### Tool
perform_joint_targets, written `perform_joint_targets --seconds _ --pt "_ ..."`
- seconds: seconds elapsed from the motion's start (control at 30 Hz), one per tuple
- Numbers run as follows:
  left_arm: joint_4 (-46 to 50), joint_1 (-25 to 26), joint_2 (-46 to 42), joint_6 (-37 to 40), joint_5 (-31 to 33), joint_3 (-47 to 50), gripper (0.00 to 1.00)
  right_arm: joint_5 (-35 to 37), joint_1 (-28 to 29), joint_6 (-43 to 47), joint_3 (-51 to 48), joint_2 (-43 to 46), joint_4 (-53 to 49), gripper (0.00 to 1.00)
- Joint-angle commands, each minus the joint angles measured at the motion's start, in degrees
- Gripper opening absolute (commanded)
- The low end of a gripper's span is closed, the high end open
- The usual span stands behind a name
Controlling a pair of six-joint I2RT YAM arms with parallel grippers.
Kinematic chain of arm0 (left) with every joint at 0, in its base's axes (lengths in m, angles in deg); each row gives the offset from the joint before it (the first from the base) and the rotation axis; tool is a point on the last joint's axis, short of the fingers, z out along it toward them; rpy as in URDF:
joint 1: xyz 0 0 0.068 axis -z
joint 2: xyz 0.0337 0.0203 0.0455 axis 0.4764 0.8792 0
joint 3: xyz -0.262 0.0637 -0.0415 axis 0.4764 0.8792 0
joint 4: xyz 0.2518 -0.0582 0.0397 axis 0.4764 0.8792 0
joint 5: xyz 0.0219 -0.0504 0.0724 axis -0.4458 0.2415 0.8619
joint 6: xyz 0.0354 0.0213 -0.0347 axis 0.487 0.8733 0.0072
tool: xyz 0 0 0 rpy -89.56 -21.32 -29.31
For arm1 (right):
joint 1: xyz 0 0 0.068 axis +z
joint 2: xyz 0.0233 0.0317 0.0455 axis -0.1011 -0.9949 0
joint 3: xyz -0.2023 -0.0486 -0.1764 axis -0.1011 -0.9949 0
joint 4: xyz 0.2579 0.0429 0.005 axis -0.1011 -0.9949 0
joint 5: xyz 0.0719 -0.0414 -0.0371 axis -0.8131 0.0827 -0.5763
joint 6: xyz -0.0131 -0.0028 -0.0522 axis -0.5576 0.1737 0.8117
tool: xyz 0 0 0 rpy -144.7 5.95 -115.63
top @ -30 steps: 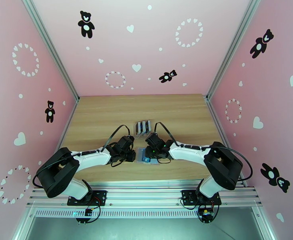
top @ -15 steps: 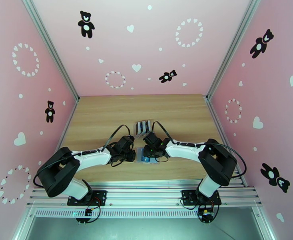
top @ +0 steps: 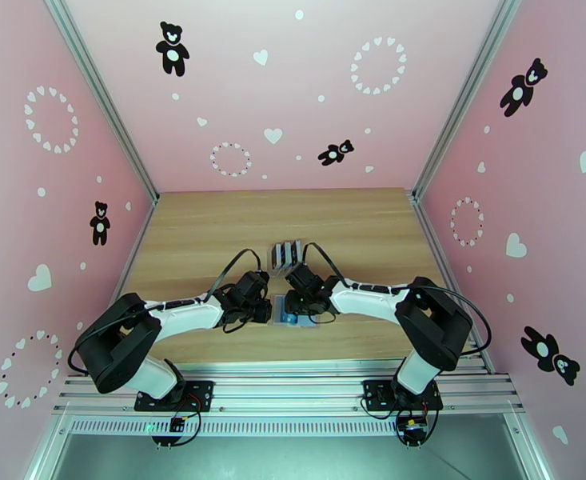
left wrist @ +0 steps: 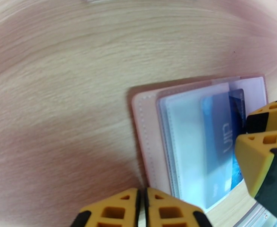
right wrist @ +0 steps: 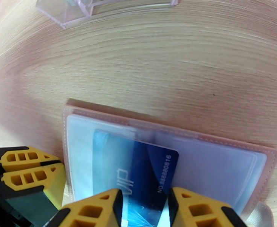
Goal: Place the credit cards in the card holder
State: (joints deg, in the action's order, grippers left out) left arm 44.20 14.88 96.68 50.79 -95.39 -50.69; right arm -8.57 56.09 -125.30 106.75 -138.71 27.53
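Note:
The card holder (left wrist: 147,148) lies open on the table, tan-pink with clear sleeves, and also appears from above (top: 302,319) and in the right wrist view (right wrist: 214,142). A blue credit card (right wrist: 149,173) marked VIP sits half inside a clear sleeve (left wrist: 219,137). My right gripper (right wrist: 144,209) is open, its yellow fingertips over the lower part of the card. My left gripper (left wrist: 142,209) is shut, its tips at the holder's left edge (top: 268,312); whether it pinches that edge is hidden.
A slotted card stand (top: 287,254) with more cards stands just behind the holder; its clear base (right wrist: 81,6) is at the top of the right wrist view. The two grippers nearly meet over the holder. Bare wood (top: 197,234) lies to the left and behind.
My right arm has slid left toward the left gripper. The left arm has barely moved.

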Motion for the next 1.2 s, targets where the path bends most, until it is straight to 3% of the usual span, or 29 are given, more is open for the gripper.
perform_joint_targets --seconds 0.0,0.47,1.17 --pt "0.78 0.44 2.43 -0.17 -0.94 0.51 0.16 -1.1 0.12 0.06 1.61 -1.36 0.85 0.39" --pt "1.3 0.44 1.33 -0.7 -0.59 0.64 0.17 1.16 0.17 1.31 1.79 2.44 -2.87 0.39" --pt "-0.03 0.48 -1.41 -2.63 -3.35 3.27 0.17 -0.04 1.48 -0.04 0.81 -0.23 -1.41 0.39"
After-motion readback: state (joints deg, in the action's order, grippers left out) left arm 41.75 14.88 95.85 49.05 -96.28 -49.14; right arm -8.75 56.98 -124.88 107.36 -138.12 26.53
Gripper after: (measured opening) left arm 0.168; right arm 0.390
